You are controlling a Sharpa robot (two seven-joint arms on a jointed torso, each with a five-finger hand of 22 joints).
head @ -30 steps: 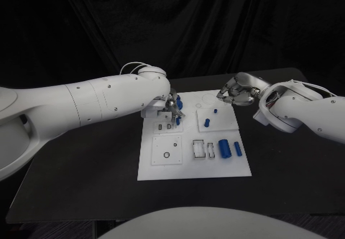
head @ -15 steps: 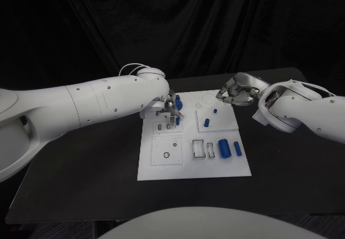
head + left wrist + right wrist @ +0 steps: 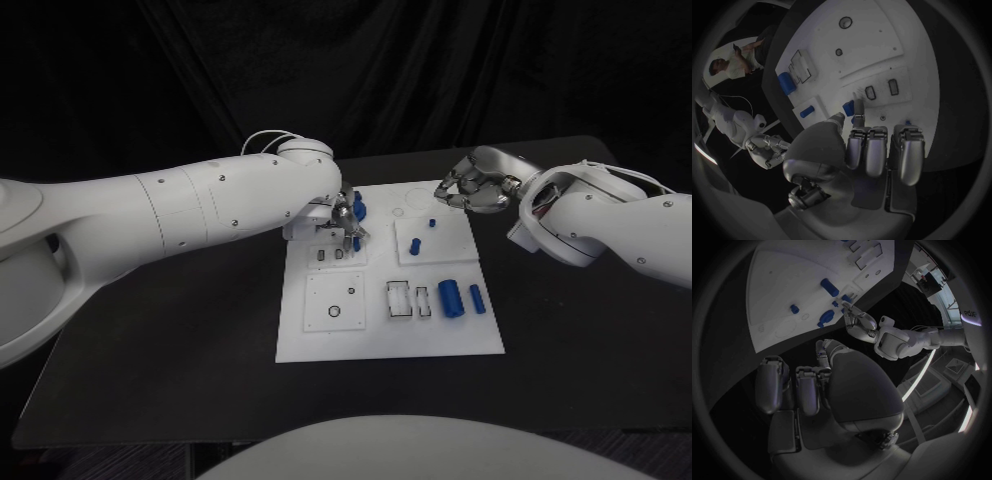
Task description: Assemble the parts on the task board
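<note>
The white task board (image 3: 389, 335) lies in the middle of the table. My left hand (image 3: 338, 213) hovers over its far left part and pinches a small blue part (image 3: 356, 241) (image 3: 848, 106) between thumb and fingertip, just above two small slots (image 3: 329, 255) (image 3: 870, 92). My right hand (image 3: 476, 188) hangs over the board's far right corner with its fingers curled in and nothing in them. A larger blue part (image 3: 361, 207) sits beside the left hand.
On the board lie a blue peg (image 3: 414, 246), a tiny blue piece (image 3: 434, 221), and two blue cylinders (image 3: 450, 297) (image 3: 476, 297) beside rectangular sockets (image 3: 398, 300). A round hole (image 3: 335, 311) marks the near left plate. Black table (image 3: 159, 340) surrounds the board.
</note>
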